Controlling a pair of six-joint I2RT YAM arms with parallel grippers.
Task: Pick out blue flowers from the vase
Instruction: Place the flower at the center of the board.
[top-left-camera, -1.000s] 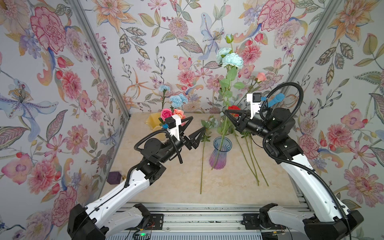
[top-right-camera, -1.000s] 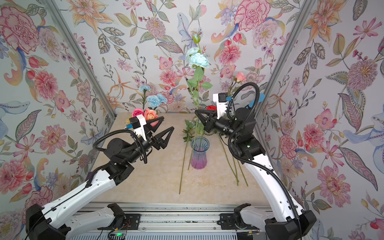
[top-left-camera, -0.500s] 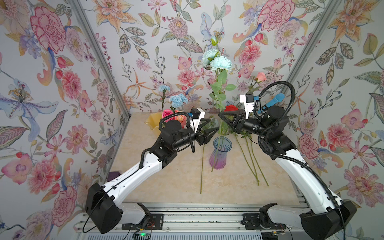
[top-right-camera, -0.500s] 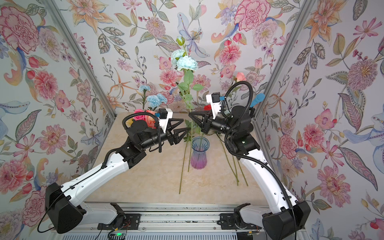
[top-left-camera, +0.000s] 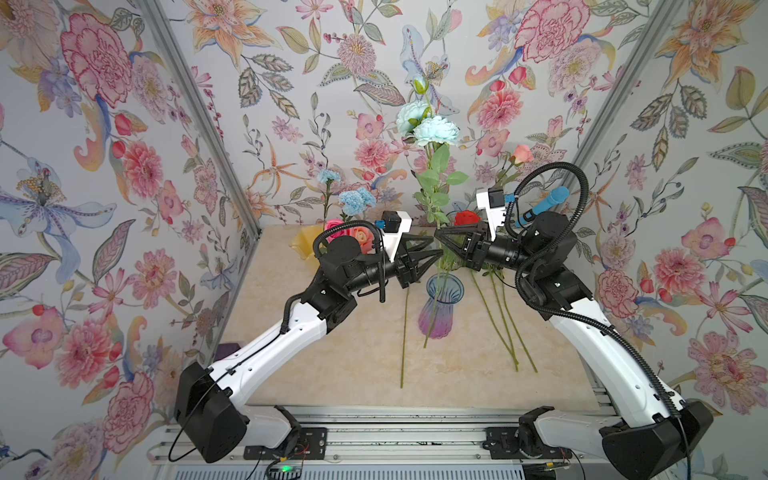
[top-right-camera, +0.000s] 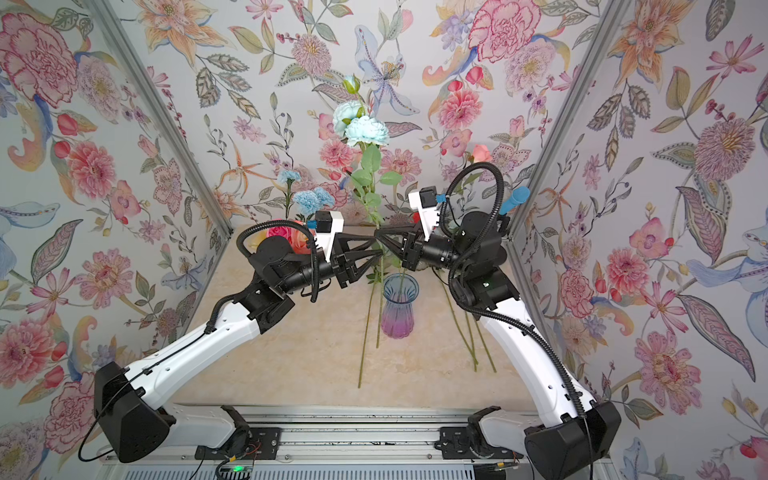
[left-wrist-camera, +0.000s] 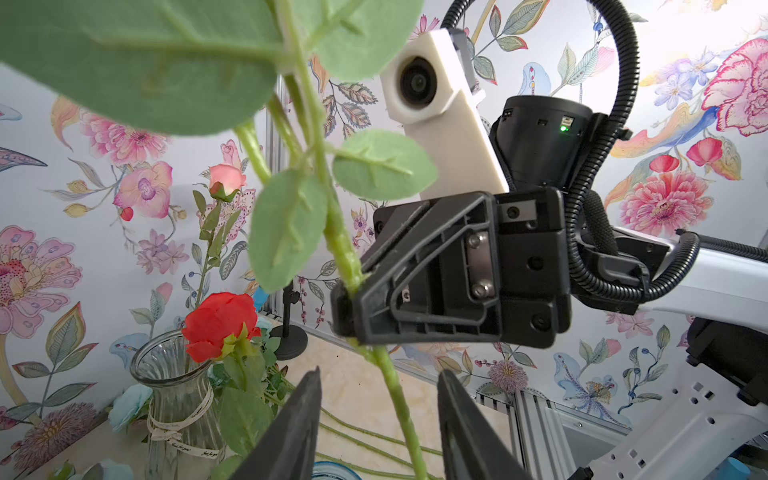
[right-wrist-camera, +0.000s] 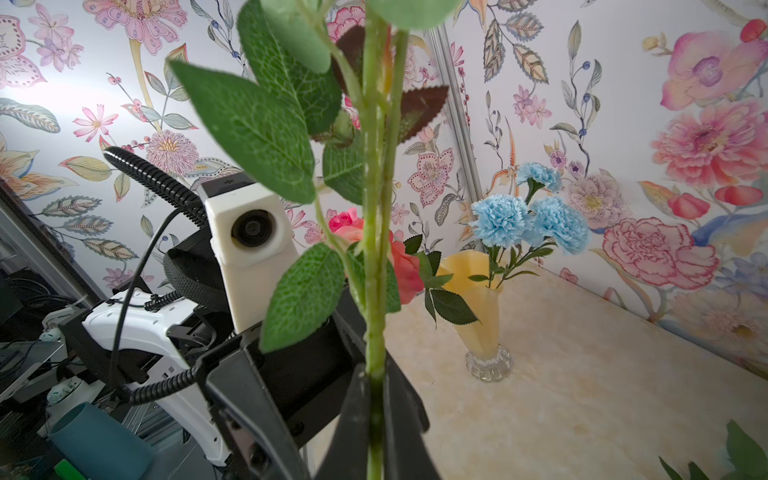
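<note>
Showing a blue flower stem (left-wrist-camera: 341, 249) pinched by the right gripper (left-wrist-camera: 348, 300), left gripper (left-wrist-camera: 379, 376) jaws apart around it. Released early, it could be dropped.

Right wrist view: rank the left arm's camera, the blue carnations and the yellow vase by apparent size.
1. camera, though it is nearest the lens.
2-3. carnations and vase: about alike, so not ranked.
</note>
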